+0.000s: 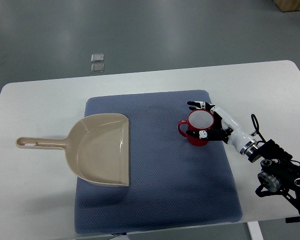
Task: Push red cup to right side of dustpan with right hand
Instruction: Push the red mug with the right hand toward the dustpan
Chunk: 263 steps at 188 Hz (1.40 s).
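Observation:
A red cup (196, 128) with a white inside stands upright on the blue mat (155, 175), its handle pointing left. My right hand (201, 120) comes in from the lower right and cups the mug from its right side. One finger reaches past the far rim and another lies across the near wall. The fingers are spread around the cup, touching it without lifting it. A beige dustpan (100, 149) lies on the mat's left part, its handle stretching left over the white table. The cup sits well right of the dustpan, with a wide gap between them.
The white table (35, 200) carries the mat; its near edge runs close below the mat. Two small grey squares (97, 62) lie on the floor beyond the table. A cardboard box corner (294, 5) shows at the top right.

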Available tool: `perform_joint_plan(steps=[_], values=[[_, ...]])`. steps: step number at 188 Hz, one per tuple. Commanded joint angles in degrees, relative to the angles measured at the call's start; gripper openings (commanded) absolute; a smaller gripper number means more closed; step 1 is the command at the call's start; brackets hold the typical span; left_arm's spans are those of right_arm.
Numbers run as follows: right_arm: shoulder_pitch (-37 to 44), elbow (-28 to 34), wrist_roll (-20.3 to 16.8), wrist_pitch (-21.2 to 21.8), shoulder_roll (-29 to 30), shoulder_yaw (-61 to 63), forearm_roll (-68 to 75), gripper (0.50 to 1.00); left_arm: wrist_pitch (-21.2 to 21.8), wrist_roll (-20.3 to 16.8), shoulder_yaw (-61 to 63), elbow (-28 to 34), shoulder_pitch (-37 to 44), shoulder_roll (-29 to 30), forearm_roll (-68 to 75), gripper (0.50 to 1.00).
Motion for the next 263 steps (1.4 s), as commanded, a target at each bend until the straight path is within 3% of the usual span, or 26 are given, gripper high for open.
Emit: perform_joint_plan(steps=[1,263], values=[[-0.1,0.0,0.0,0.0,0.8,0.0,0.1,0.928,0.0,0.0,0.0,0.0,0.0,0.0,0.0,1.000],[-0.5,-0.1,0.0,0.7,4.8,-0.3,5.9,0.928,0.0,0.0,0.0,0.0,0.0,0.0,0.0,1.000]])
